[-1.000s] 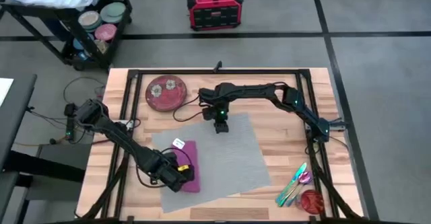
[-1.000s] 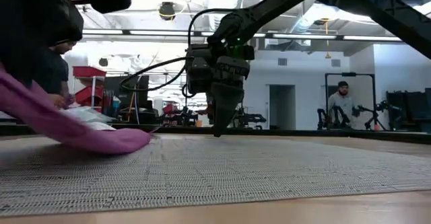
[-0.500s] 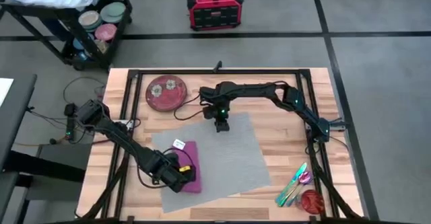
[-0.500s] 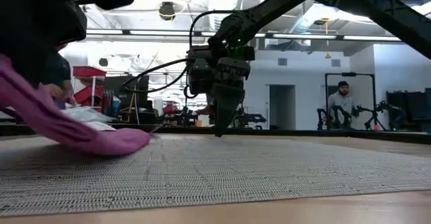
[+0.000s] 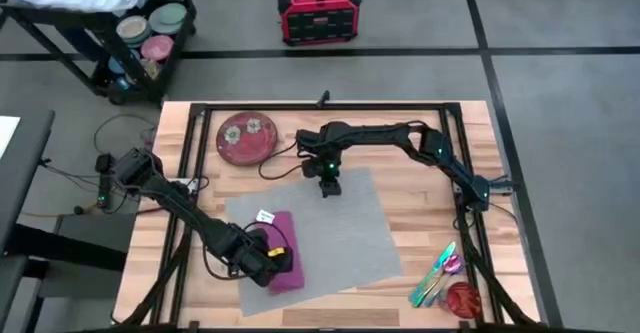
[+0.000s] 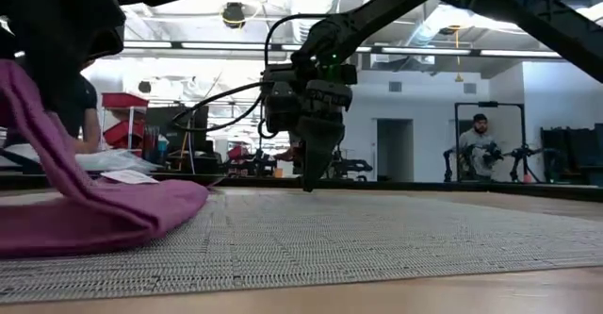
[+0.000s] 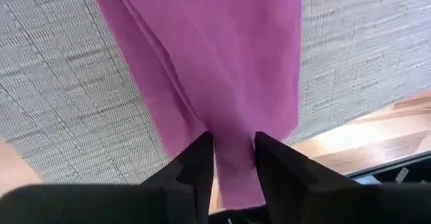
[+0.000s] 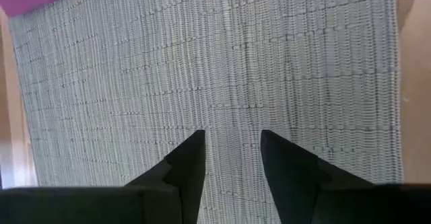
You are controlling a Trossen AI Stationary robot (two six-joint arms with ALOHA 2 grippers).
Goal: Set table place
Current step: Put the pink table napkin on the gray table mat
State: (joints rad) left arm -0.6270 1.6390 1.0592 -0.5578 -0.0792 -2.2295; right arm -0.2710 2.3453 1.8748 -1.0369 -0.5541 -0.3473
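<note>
Looking barely started: grey placemat (image 5: 322,228) laid mid-table (image 5: 410,143), left gripper (image 7: 232,158) clamped on purple napkin (image 5: 283,256) at its near-left corner, right gripper (image 5: 328,187) spread at far edge, plate (image 5: 247,137) and cutlery (image 5: 436,271) still unplaced.

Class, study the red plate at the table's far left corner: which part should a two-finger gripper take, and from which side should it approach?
Take the red plate by its rim, probably the edge facing the placemat, coming from above with one finger inside and one outside. It lies flat on the table, so only the raised rim offers a hold.
</note>
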